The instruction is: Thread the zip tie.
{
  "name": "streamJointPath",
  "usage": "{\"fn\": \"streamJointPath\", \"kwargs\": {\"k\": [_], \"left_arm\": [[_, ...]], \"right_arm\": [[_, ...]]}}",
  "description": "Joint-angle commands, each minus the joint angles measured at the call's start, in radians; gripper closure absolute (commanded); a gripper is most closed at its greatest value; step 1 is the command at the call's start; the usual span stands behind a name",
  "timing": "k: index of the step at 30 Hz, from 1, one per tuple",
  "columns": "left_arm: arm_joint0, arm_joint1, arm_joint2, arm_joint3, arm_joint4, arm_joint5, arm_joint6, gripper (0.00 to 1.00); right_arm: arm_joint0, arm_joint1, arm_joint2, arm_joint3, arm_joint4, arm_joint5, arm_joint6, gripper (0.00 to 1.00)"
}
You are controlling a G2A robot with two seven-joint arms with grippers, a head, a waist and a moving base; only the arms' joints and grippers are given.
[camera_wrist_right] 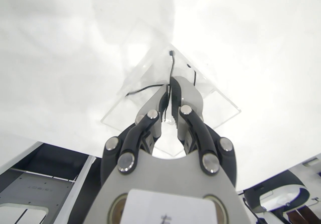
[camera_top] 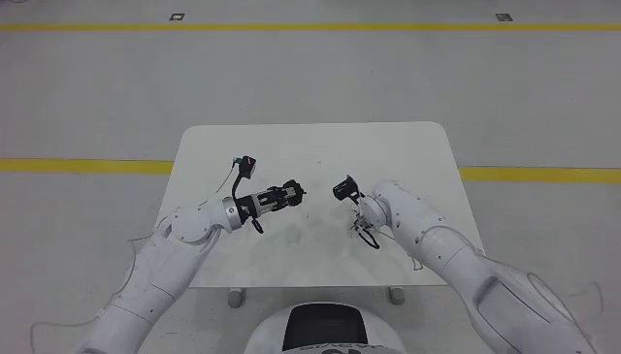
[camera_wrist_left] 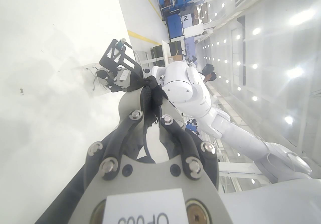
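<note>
Zip tie [camera_wrist_right: 172, 64] pinched between the right gripper [camera_wrist_right: 171, 84] fingers, above clear plate [camera_wrist_right: 220, 107] toward the tabletop [camera_top: 408, 150] near edge. Left gripper [camera_top: 297, 194] fingers narrow, contents unclear. Likely risk: thin strap flexes or slips in the grip, missing its head.

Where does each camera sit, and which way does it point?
Top view: above the arms, looking down at the white table; both arms show.
Left wrist view: on the left wrist, looking along the left gripper toward the right gripper.
Right wrist view: on the right wrist, looking past its gripper and zip tie at a clear plate.
Shared: both wrist views show that plate.
</note>
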Motion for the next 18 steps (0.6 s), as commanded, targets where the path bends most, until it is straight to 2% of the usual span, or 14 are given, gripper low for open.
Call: {"fn": "streamJointPath", "kwargs": {"k": [1,5,9,18], "left_arm": [[0.000,0.000,0.000,0.000,0.000,0.000,0.000,1.00],[0.000,0.000,0.000,0.000,0.000,0.000,0.000,1.00],[0.000,0.000,0.000,0.000,0.000,0.000,0.000,1.00],[0.000,0.000,0.000,0.000,0.000,0.000,0.000,1.00]], "right_arm": [[0.002,-0.004,0.000,0.006,-0.002,0.000,0.000,1.00],[0.003,-0.008,0.001,0.003,-0.013,0.010,0.000,1.00],[-0.008,-0.002,0.015,-0.034,-0.034,0.023,0.006,1.00],[-0.085,0.052,0.102,-0.201,-0.098,0.022,0.046,1.00]]}}
